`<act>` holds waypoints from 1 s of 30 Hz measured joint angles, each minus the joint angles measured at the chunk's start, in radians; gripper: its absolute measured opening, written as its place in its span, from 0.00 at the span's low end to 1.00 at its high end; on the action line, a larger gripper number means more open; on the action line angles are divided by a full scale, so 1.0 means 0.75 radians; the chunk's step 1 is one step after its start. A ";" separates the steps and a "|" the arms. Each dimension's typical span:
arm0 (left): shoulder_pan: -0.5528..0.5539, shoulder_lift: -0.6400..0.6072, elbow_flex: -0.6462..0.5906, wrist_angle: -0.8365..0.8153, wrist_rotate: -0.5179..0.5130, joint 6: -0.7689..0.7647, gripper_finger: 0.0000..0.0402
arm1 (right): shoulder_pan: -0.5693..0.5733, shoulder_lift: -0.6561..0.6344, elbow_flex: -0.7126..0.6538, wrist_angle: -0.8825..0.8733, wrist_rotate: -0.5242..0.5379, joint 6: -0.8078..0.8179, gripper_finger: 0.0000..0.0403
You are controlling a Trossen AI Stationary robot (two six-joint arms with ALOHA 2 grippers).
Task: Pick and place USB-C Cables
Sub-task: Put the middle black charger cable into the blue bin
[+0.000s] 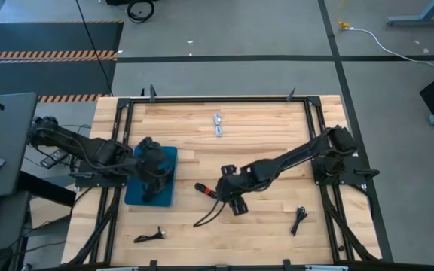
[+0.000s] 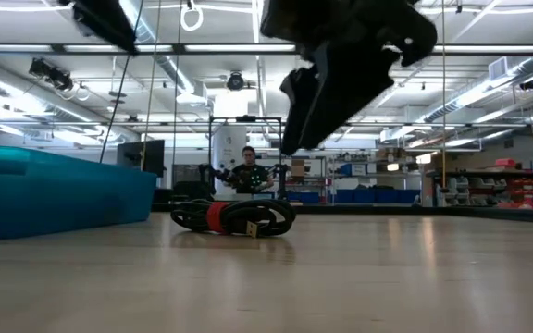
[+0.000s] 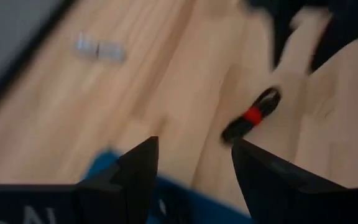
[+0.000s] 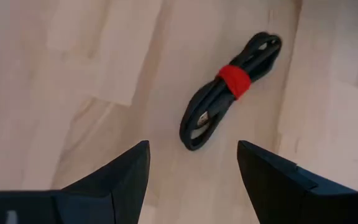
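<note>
A black USB-C cable bundle with a red strap (image 4: pixel 231 84) lies flat on the wooden table, also seen in the high view (image 1: pixel 203 189) and the low view (image 2: pixel 234 217). My right gripper (image 4: pixel 191 168) hovers open just above and beside it (image 1: pixel 230 194), touching nothing. My left gripper (image 3: pixel 194 165) is open over the blue tray (image 1: pixel 168 162) at the table's left (image 1: pixel 151 172). Other cables lie apart: a white/silver one (image 1: pixel 218 124) near the far edge, a small black one (image 1: pixel 151 237) near the front left, and another black one (image 1: pixel 300 219) near the front right.
A loose black cable (image 1: pixel 209 214) trails toward the near edge just in front of my right gripper. The blue tray's wall (image 2: pixel 54 194) rises at the left in the low view. A person (image 2: pixel 248 171) stands far behind the table. Black frame rails run along both table sides.
</note>
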 joint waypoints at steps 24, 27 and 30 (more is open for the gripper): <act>0.000 0.020 0.000 0.196 0.002 0.355 0.52 | 0.015 0.202 0.005 0.202 0.181 0.211 0.48; -0.008 0.020 0.000 0.196 0.002 0.339 0.52 | 0.016 0.235 0.003 0.209 0.180 0.198 0.43; -0.017 0.020 0.000 0.196 0.002 0.321 0.52 | 0.015 0.248 0.003 0.196 0.223 0.163 0.36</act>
